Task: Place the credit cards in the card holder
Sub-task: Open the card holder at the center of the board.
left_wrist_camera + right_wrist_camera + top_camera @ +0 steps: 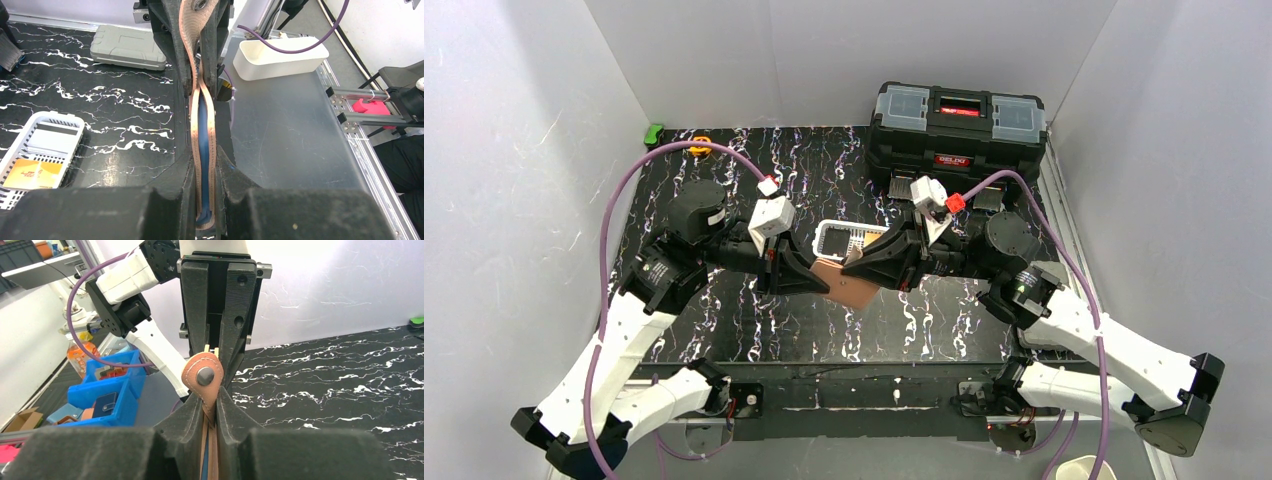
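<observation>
1. The card holder (852, 287) hangs over the worktop's middle. The left gripper (817, 276) clamps one edge and the right gripper (867, 268) clamps the snap tab (202, 376) end.
2. It looks light and soft, bowing around its blue inner sleeves. Grip it by the edges.
3. The slots are hidden and their depth is unclear. The white basket (30, 131) shows one orange card (31, 173).
</observation>
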Controlling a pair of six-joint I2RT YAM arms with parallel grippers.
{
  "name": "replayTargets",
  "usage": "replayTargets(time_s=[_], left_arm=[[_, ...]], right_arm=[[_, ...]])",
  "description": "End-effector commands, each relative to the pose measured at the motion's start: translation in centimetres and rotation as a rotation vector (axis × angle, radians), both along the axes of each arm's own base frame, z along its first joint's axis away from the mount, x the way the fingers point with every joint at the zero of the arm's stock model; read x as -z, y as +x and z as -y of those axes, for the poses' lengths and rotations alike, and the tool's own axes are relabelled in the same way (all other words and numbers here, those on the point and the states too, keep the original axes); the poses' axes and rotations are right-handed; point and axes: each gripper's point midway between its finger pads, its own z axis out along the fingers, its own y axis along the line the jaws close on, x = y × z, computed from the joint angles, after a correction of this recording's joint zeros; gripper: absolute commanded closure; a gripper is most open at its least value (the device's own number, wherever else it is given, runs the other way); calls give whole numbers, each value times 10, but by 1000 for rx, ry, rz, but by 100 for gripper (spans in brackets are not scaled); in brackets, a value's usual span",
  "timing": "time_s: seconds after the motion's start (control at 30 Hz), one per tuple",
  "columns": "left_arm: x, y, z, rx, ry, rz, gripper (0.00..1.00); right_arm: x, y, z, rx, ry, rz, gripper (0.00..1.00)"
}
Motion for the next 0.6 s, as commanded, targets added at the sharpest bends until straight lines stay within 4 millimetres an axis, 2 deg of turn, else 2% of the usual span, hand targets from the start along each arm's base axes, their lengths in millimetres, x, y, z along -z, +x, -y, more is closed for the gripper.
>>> replayTargets(time_s=[0.0, 0.1, 0.27, 0.43, 0.57], left_arm=[[-8, -14, -5, 47, -30, 28, 100], [-7, -15, -5, 50, -30, 29, 100], [-7, -17, -6, 58, -34, 35, 100], [-8, -18, -7, 60, -36, 39, 100], [-8, -19, -7, 61, -37, 39, 100]], right_arm=[[-22, -6, 5, -19, 67, 24, 84], [-24, -8, 9, -13, 73, 16, 84], [-29, -6, 15, 15, 88, 7, 78], [-35, -4, 16, 28, 100, -5, 59], [-35, 0, 13, 34, 98, -15, 60]])
